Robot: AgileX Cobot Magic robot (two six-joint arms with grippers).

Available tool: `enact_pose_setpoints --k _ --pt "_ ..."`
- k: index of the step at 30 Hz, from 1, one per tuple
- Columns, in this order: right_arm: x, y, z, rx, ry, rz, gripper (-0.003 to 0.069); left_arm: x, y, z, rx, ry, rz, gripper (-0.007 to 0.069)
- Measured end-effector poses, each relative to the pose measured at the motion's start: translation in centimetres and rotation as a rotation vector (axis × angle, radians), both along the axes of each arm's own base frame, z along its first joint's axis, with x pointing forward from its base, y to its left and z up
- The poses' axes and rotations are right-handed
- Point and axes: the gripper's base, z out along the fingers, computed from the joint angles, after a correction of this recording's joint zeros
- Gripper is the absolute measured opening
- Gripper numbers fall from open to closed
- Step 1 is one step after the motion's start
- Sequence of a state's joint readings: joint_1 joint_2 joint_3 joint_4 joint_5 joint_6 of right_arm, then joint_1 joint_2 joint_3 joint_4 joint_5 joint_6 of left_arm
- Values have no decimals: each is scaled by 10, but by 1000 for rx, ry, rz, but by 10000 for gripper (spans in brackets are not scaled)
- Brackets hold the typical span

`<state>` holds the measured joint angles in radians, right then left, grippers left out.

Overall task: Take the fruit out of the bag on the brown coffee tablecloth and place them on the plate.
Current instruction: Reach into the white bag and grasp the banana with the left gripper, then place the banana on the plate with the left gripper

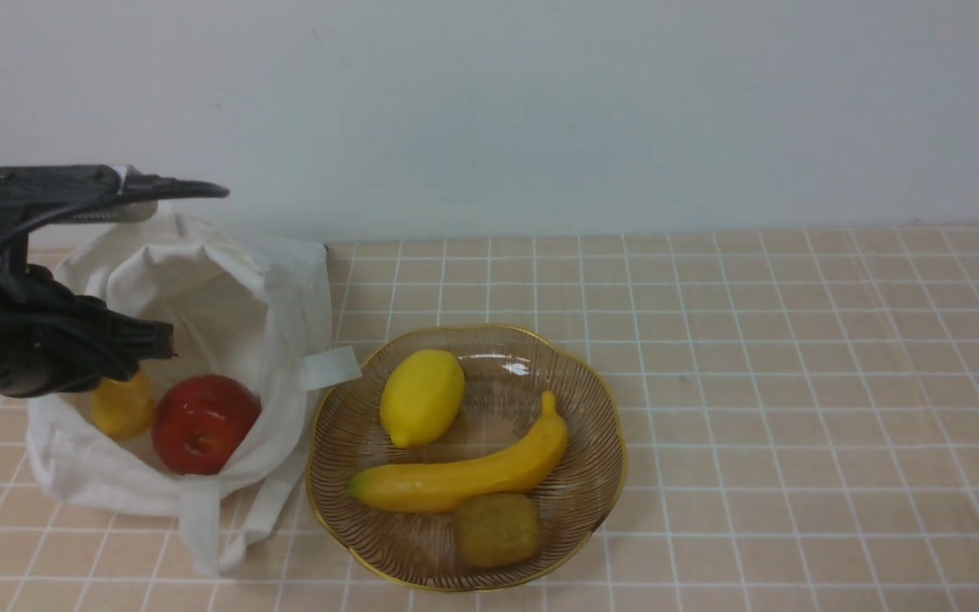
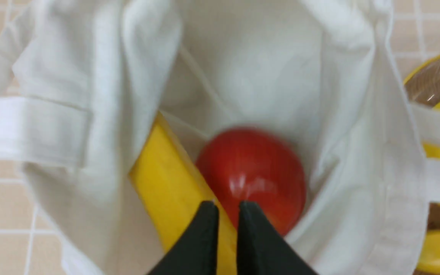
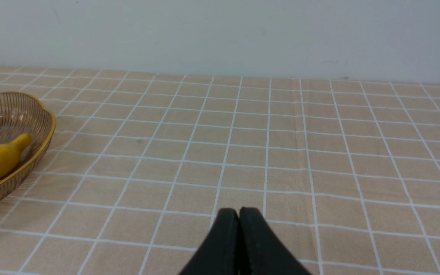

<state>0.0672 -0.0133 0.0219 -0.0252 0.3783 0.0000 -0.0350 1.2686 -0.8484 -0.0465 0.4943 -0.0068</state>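
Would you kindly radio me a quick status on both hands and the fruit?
Left hand nearly closed, over bag; right hand shut, empty. Apple still inside bag beside yellow fruit.

The left arm, black and jointed with a thin dark cable (image 1: 116, 202), enters at nine o'clock in the front view, its black gripper (image 1: 168, 340) pointing toward three o'clock. In the left wrist view its jaws stand nearly together, a narrow gap between. The right arm's black gripper (image 3: 239, 214) has its jaws closed, tips meeting, at six o'clock in its wrist view.
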Motion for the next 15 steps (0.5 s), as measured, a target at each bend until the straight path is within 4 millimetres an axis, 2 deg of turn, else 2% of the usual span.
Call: enact_pose_setpoints --k 3,7,15 --pt "0 0 0 0 0 0 -15 -4 0 14 -9 -49 6 35" --pt "0 0 0 0 0 0 -15 -5 0 17 -28 -53 22 34" --pt "0 0 0 0 0 0 -15 5 -5 -1 -137 36 79 34"
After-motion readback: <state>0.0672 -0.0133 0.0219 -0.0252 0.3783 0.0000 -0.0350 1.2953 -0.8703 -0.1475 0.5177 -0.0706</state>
